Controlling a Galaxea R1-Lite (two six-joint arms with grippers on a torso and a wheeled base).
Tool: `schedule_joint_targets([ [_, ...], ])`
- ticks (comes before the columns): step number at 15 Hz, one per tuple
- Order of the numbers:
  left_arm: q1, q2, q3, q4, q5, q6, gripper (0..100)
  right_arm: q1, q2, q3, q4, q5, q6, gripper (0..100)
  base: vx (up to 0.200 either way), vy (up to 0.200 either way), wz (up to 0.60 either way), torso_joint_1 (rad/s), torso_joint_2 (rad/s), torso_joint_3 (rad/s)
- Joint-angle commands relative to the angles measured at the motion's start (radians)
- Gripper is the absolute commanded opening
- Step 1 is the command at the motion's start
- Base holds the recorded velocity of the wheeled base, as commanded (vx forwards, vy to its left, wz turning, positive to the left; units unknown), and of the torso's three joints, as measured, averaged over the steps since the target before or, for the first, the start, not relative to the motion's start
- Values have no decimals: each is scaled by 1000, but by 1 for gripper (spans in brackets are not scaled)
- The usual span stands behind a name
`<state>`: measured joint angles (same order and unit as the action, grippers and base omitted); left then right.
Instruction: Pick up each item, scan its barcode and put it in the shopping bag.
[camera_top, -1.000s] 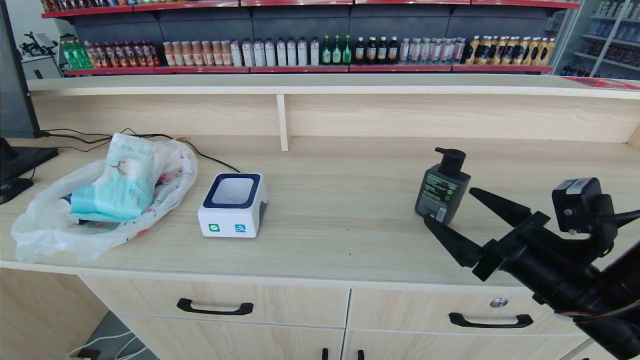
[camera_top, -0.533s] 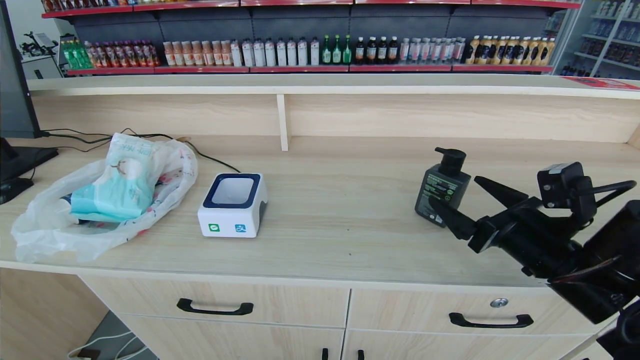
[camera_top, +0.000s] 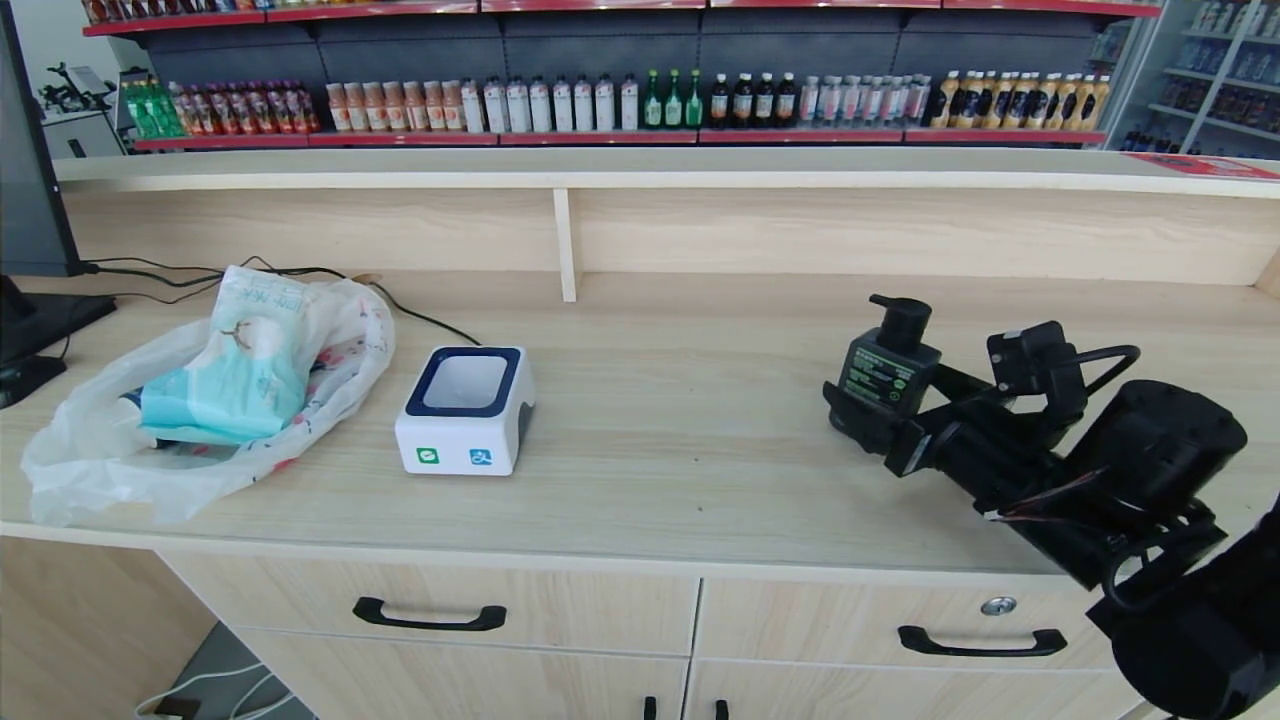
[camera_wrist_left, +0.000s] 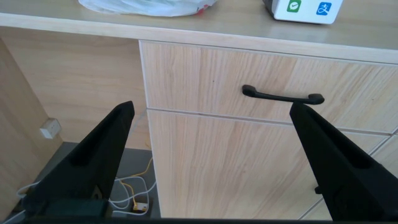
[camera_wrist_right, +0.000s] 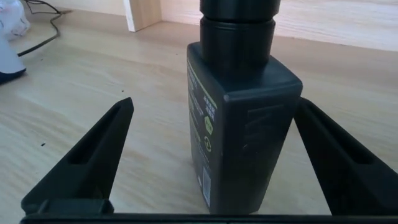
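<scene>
A dark grey pump bottle (camera_top: 882, 372) stands upright on the right of the wooden counter (camera_top: 680, 440). My right gripper (camera_top: 886, 398) is open, with one finger on each side of the bottle's lower body. The right wrist view shows the bottle (camera_wrist_right: 242, 130) between the spread fingers (camera_wrist_right: 87, 168), with gaps on both sides. A white scanner box (camera_top: 465, 408) sits at centre left. Left of it lies the white shopping bag (camera_top: 120, 460), holding a teal package (camera_top: 235, 372). My left gripper (camera_wrist_left: 211, 107) hangs open below the counter, facing the drawer fronts (camera_wrist_left: 249, 149).
A monitor stand (camera_top: 25, 330) and cables (camera_top: 150, 268) occupy the far left. A raised back ledge with a divider (camera_top: 567, 245) borders the counter's rear. Bare counter lies between scanner and bottle. Drawer handles (camera_top: 430, 615) are below the front edge.
My right gripper has moved forward and left from the counter's front right. Its open fingers have gone from short of the bottle to either side of it. The bottle, scanner and bag have stayed put.
</scene>
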<state>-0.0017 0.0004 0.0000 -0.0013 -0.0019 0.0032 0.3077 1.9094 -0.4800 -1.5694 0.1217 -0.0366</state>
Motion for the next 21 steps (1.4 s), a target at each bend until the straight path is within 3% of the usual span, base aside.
schedule_joint_targets([
  [1,0,0,0,0,-1,0,100,-9,45,-31,-1,16,0,100,0,0,0,0,0,0],
  [8,0,0,0,0,0,0,100,-70,76,-86,-1,70,0,100,0,0,0,0,0,0],
  [9,0,0,0,0,-1,0,100,-68,80,-91,-1,72,0,0,0,0,0,0,0,0],
  [17,0,0,0,0,-1,0,100,-65,66,-86,-1,72,0,0,0,0,0,0,0,0],
  [21,0,0,0,0,0,0,100,2,-43,-55,-1,72,-5,0,0,0,0,0,0,0],
])
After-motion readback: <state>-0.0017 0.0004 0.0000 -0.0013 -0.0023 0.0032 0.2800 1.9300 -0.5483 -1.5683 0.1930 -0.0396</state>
